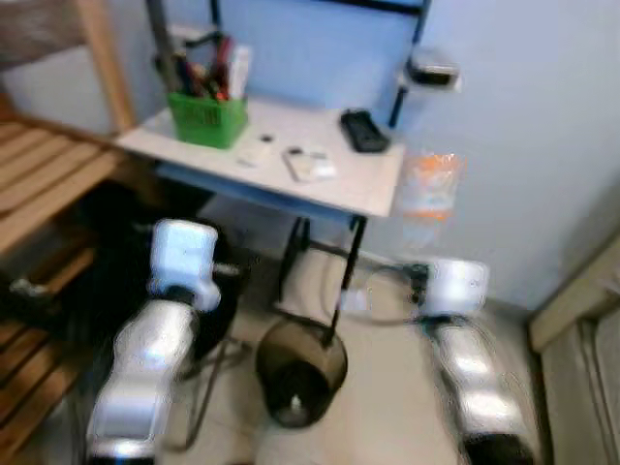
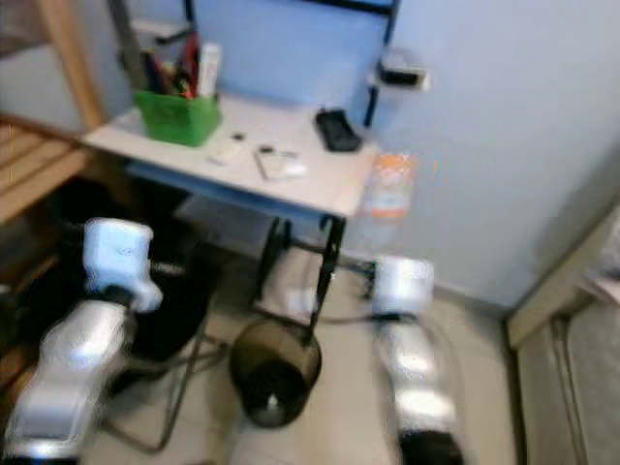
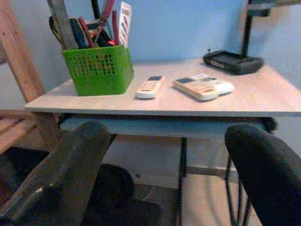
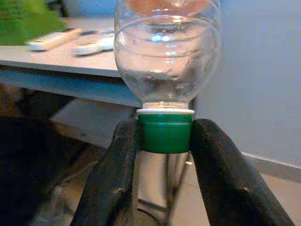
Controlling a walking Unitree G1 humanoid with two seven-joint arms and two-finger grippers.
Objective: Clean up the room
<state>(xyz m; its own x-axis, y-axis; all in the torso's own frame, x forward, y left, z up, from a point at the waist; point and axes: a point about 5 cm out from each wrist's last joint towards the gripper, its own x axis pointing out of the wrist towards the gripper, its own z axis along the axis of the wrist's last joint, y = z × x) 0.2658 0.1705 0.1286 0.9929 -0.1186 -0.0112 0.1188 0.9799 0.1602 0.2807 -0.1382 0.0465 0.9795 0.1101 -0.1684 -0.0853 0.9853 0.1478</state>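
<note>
The clear bottle (image 4: 167, 52) stands vertical and upside down, green cap (image 4: 165, 132) lowest, just beside the surface's (image 1: 363, 184) corner. The right gripper (image 4: 164, 141), arm raised forward, pinches the cap between its fingers (image 4: 117, 165). The left gripper (image 3: 164, 179), fingers spread, points at the surface.

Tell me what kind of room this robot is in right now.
Probably a home study or bedroom corner: a small desk against a blue wall holds a green basket of pens and tools and remote controls, with a mesh wastebasket on the floor beneath. The right end effector grips a clear bottle by its green cap.
</note>
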